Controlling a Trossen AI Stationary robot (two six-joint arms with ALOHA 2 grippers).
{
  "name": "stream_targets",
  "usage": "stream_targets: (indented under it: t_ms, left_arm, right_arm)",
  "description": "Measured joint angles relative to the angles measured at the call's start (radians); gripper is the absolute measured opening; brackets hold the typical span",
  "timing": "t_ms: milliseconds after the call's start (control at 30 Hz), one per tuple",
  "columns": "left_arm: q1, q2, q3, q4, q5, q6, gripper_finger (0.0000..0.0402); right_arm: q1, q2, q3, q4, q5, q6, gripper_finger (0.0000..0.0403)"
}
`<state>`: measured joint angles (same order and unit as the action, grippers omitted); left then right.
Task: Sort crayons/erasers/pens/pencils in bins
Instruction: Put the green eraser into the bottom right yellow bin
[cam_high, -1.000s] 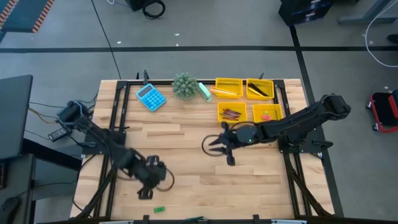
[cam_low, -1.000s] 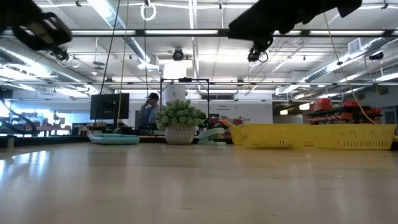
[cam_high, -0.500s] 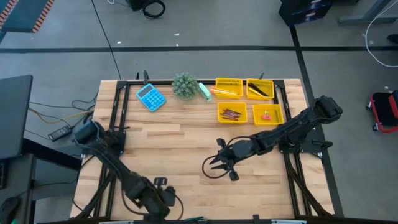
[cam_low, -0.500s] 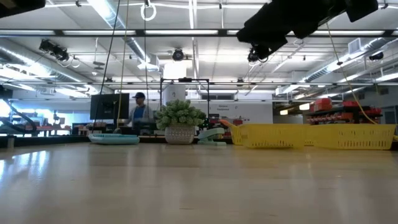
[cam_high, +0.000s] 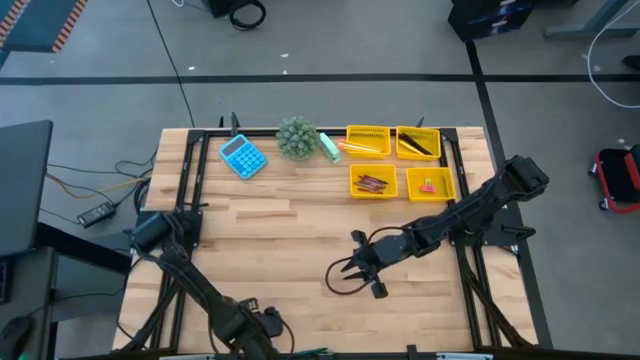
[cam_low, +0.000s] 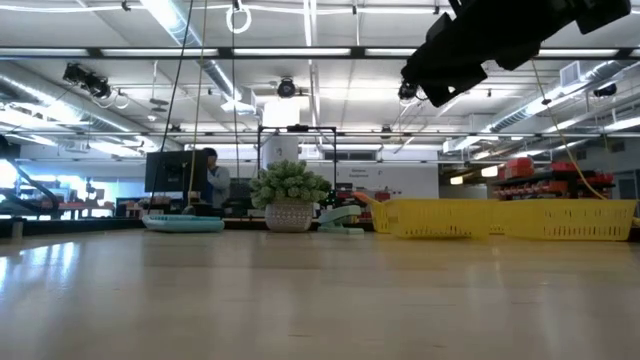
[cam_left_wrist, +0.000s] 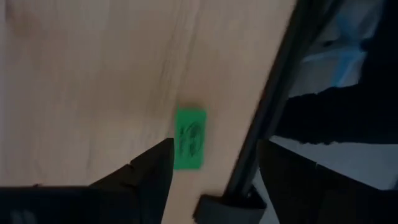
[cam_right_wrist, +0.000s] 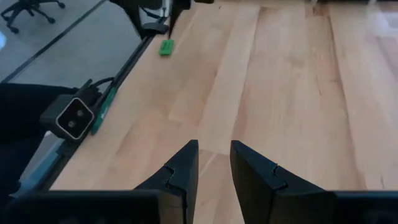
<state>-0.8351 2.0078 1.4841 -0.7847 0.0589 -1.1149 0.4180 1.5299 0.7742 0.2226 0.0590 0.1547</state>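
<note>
A small green eraser (cam_left_wrist: 189, 138) lies flat on the wood close to the table's near edge rail. My left gripper (cam_left_wrist: 214, 155) stands open over it, pointing steeply down, with one finger just beside the eraser and nothing touched; in the high view this gripper (cam_high: 258, 332) hides the eraser. My right gripper (cam_high: 345, 270) hovers open over the middle of the table with nothing between its fingers. Four yellow bins (cam_high: 372, 181) stand at the far right, holding pencils (cam_high: 362, 148), pens (cam_high: 418, 146), crayons (cam_high: 373, 183) and small erasers (cam_high: 428, 185).
A blue calculator (cam_high: 242, 156), a potted plant (cam_high: 297, 137) and a pale green object (cam_high: 329, 147) stand along the far edge. A black rail (cam_left_wrist: 267, 124) runs along the near edge next to the eraser. A person (cam_low: 210, 180) stands in the room far behind the table.
My left gripper has swung toward the table's near edge and sunk, ending over the spot where the green eraser lies. My right gripper has drifted toward the near edge and a little lower. The eraser has stayed where it was.
</note>
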Motion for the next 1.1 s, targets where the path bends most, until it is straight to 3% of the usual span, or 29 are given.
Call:
stream_targets:
  t_ms: [233, 700, 1100]
  left_arm:
    - [-0.010, 0.023, 0.000, -0.062, 0.013, -0.044, 0.0222]
    - [-0.006, 0.078, 0.000, -0.036, 0.027, -0.044, 0.0181]
    - [-0.004, 0.079, 0.001, -0.091, 0.021, -0.052, 0.0110]
  right_arm:
    - [0.035, 0.000, 0.000, -0.013, 0.061, 0.002, 0.0099]
    - [0.044, 0.000, 0.000, -0.058, 0.113, 0.046, 0.0099]
    - [0.044, 0.000, 0.000, -0.096, 0.126, 0.053, 0.0099]
